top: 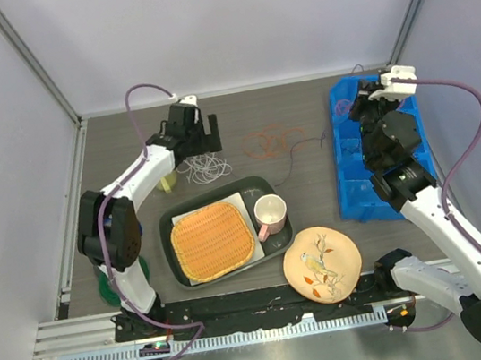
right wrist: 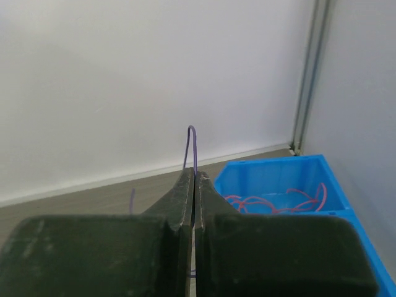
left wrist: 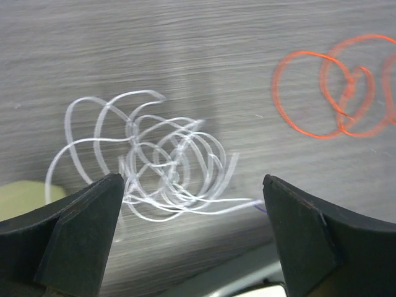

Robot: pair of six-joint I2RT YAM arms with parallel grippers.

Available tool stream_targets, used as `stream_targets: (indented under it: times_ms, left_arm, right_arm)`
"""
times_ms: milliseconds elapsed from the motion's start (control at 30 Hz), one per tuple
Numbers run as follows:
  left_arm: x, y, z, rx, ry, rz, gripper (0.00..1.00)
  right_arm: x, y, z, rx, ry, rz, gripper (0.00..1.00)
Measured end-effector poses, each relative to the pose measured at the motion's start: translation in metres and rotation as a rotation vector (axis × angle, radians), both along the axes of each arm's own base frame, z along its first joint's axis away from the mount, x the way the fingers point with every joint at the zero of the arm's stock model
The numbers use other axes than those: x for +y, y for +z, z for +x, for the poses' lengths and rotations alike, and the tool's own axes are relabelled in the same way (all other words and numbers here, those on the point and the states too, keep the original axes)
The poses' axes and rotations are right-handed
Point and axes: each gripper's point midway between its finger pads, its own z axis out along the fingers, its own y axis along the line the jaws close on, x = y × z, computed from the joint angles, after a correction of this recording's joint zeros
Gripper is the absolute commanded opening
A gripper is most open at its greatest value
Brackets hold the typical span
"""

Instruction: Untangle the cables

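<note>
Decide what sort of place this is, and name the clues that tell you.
Most likely a robotics lab test cell. A left arm and right arm are bolted at the table's near edge; plain white panels on a metal frame enclose it; loose cables lie spread, seemingly as props.

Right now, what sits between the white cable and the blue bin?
In the top view, between the white cable and the bin: orange cable loops, then a purple cable strand.
</note>
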Motion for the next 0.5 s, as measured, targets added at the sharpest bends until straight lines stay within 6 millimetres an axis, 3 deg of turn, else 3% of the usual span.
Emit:
stream_targets:
  times_ms: [133, 300, 400, 500]
  left_arm:
    - [-0.054, 0.028, -0.019, -0.091, -0.246, 0.019, 1.0]
    - [-0.15, 0.075, -0.061, -0.206, -0.641, -0.043, 1.0]
    - [-0.189, 0.085, -0.069, -0.233, -0.724, -0.072, 1.0]
    - [-0.215, 0.066, -0.065, -0.216, -0.754, -0.07, 1.0]
  right_arm:
    - [0.023, -0.01, 0.013, 0.037, 0.108, -0.023, 0.01]
    - [0.041, -0.017, 0.016, 0.059, 0.204, -0.021, 0.01]
    - [0.044, -0.013, 0.014, 0.044, 0.226, -0.004, 0.01]
    - [0.042, -0.002, 0.006, 0.012, 0.228, 0.016, 0.01]
